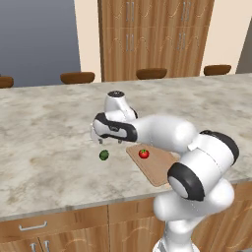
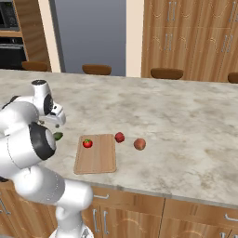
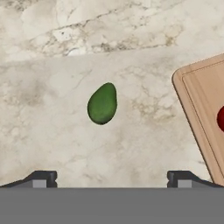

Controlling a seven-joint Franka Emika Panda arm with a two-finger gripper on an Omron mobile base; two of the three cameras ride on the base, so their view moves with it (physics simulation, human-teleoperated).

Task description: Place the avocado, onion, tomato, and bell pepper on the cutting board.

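gripper (image 3: 112,177) jaws apart, hovering over avocado (image 3: 102,103) just left of cutting board (image 3: 205,109); next: descend, close.

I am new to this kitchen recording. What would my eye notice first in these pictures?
First, the big white arm reaching over the marble counter, its open gripper hovering above the dark green avocado, which lies on the counter beside the cutting board. Next, the red tomato on that board, with the bell pepper and onion past its other side.
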